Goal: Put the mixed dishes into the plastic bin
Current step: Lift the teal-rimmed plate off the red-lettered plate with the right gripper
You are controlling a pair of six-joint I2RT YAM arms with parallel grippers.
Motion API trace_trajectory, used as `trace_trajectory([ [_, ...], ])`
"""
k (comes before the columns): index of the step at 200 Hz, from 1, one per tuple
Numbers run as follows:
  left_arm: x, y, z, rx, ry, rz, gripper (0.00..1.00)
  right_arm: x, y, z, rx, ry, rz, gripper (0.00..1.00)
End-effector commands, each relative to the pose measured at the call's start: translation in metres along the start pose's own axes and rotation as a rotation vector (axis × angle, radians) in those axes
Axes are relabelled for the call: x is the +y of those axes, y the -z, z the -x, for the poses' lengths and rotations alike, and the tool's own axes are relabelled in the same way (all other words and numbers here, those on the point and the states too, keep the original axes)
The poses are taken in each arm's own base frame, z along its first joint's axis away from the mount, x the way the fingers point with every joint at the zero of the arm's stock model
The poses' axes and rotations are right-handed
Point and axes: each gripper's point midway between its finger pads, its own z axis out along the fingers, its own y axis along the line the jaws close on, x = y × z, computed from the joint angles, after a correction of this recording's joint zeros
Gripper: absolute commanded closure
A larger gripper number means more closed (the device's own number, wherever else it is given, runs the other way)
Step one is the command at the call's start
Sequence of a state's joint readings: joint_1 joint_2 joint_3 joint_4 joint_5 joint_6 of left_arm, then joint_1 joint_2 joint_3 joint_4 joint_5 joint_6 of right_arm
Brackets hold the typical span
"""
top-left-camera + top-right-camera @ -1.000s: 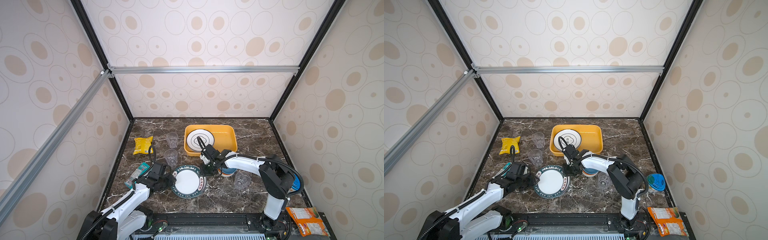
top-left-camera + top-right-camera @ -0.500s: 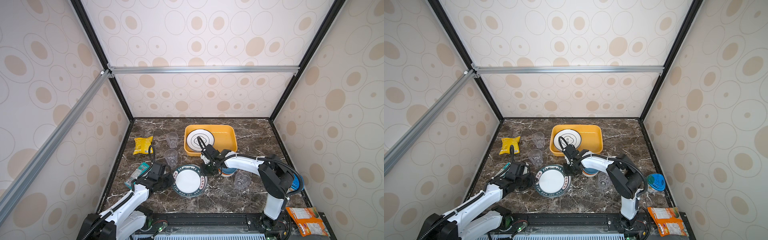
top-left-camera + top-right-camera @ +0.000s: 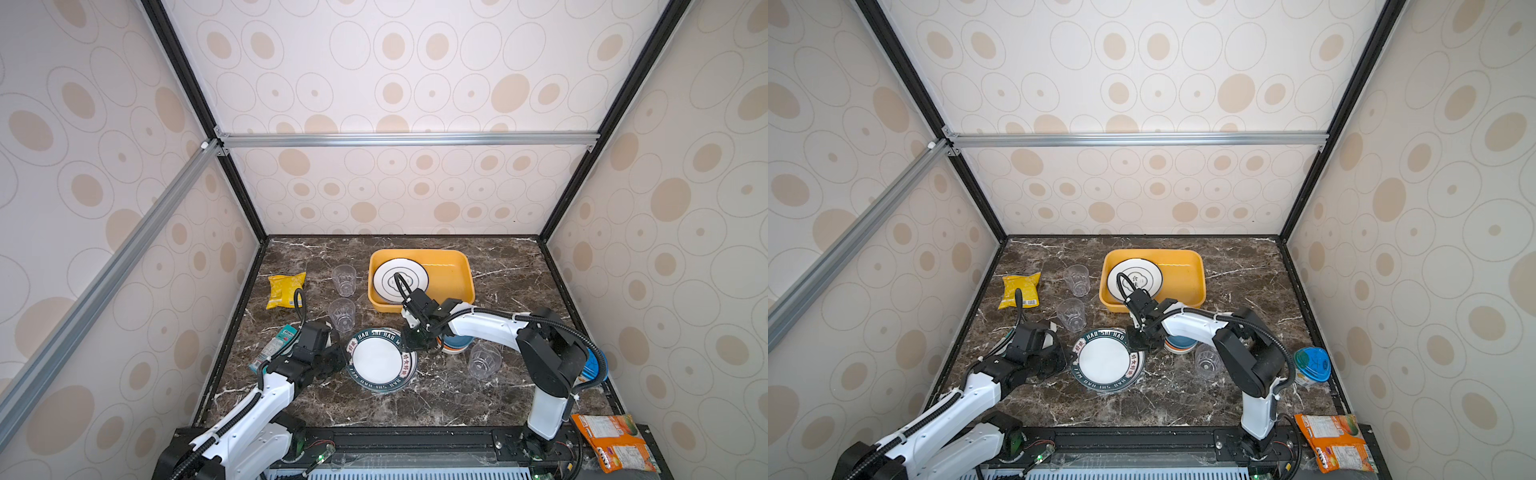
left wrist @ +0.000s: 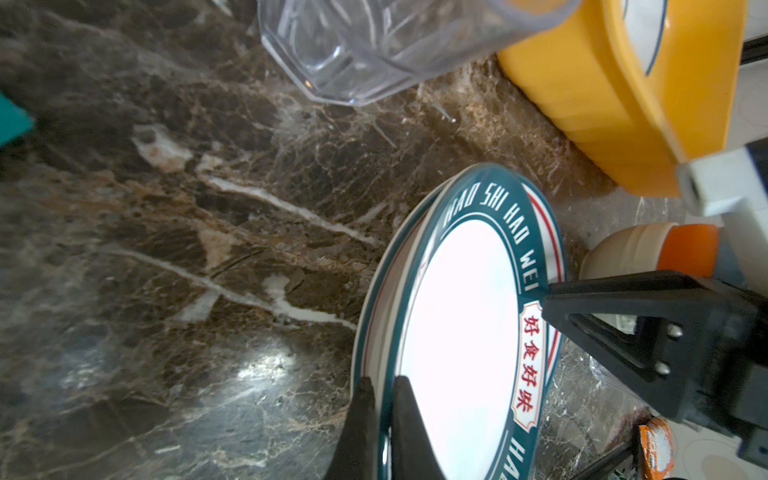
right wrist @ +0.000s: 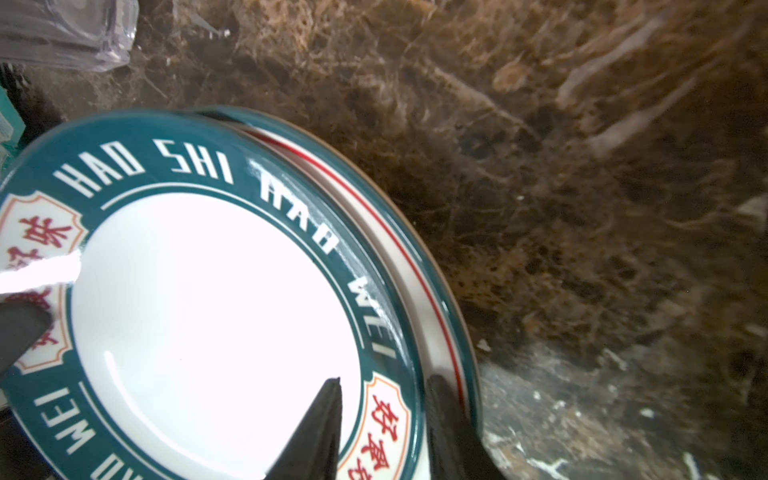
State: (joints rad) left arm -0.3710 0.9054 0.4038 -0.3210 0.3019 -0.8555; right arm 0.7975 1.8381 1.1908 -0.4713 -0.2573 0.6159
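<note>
Left arm low, stretched forward, left gripper jaws pinched tight on the plate rim — right arm elbowed inward across the middle, right gripper tipped downward, jaws parted astride the opposite rim.

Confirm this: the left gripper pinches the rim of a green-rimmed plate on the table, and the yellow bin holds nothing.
Wrong on the bin. The left gripper does pinch the rim of a green-rimmed plate on the table, but the yellow bin is not empty: both top views show a white plate with black rings lying in it.
</note>
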Motion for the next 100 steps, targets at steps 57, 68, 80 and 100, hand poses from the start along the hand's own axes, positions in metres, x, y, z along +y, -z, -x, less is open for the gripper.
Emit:
trace_trajectory([
  [57, -0.035, 0.018, 0.021, -0.091, -0.009, -0.156, 1.00, 0.022, 0.053, 0.019, -0.122, 0.024, 0.046, 0.63],
  [68, -0.038, 0.021, 0.023, -0.098, -0.007, -0.172, 1.00, 0.021, 0.061, 0.022, -0.145, 0.017, 0.045, 0.63],
  [80, -0.044, 0.024, 0.026, -0.103, -0.010, -0.194, 1.00, 0.020, 0.069, 0.025, -0.165, 0.009, 0.049, 0.62],
  [100, -0.052, 0.028, 0.030, -0.109, -0.015, -0.221, 1.00, 0.017, 0.082, 0.029, -0.197, -0.007, 0.062, 0.60],
])
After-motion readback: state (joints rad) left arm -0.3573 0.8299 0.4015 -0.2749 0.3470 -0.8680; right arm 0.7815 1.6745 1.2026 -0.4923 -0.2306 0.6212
